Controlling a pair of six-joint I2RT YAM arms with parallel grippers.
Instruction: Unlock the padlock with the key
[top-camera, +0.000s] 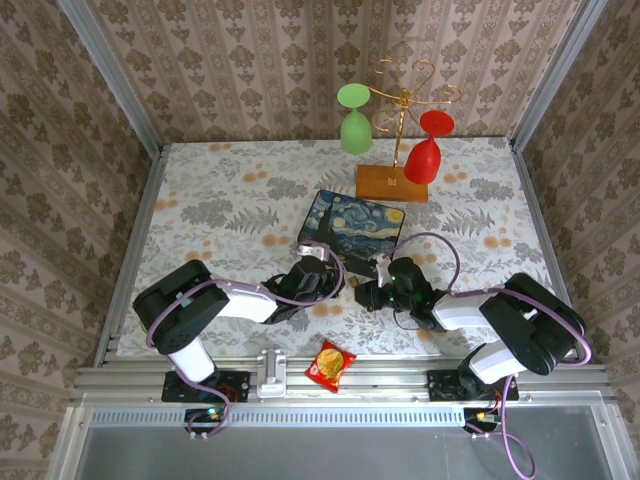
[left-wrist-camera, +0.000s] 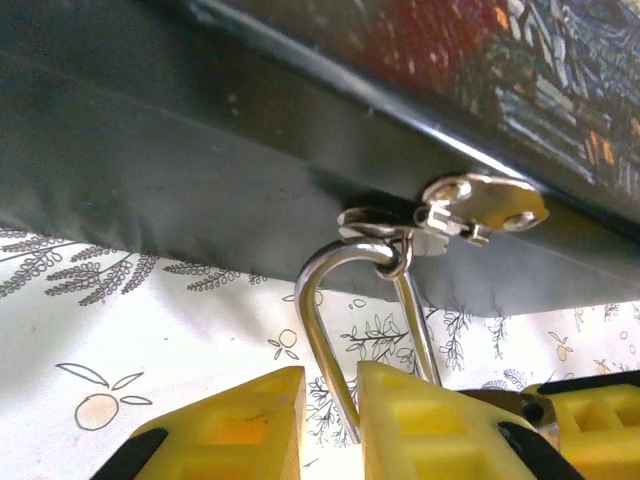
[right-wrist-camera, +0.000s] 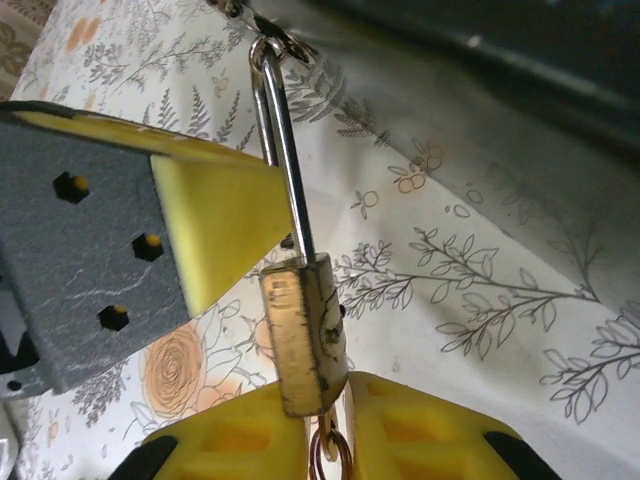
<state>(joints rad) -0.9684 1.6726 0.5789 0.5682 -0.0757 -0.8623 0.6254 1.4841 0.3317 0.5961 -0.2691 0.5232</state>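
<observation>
We judge the padlock (right-wrist-camera: 305, 335) on the clasp (left-wrist-camera: 480, 205) already unlocked; no unlocking remains. Whether left gripper (left-wrist-camera: 330, 390) or right gripper (right-wrist-camera: 330, 430) clamps, we cannot tell.

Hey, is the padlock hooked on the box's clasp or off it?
On: the padlock has its shackle threaded through the clasp of the box.

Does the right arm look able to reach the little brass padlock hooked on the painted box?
Likely yes: the small brass padlock has its end away from the silvery shackle at the fingertips of the right pincer; the left pincer is at the shackle, not that end.
</observation>
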